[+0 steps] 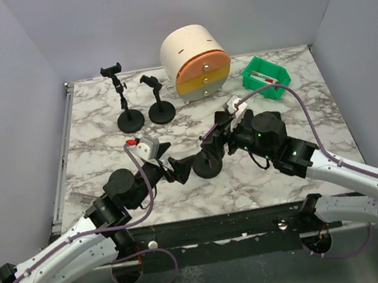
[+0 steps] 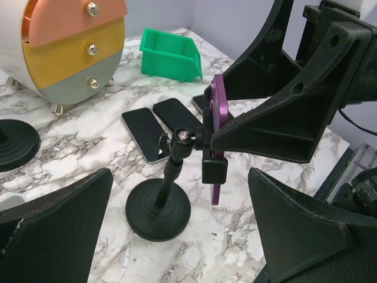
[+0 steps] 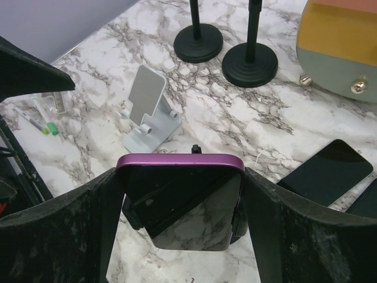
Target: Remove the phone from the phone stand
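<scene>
Right gripper [image 3: 179, 180] straddles the phone [image 3: 177, 218], fingers touching both side edges: we judge it gripped. Phone stands upright, clamped atop the phone stand [image 2: 168, 183], long axis vertical; we'd pull upward.

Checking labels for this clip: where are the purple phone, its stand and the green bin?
purple phone [image 3: 182, 206]: right wrist view, middle of its dark screen.
stand [image 2: 154, 221]: left wrist view, round black base.
green bin [image 2: 169, 63]: left wrist view, near side wall.
</scene>
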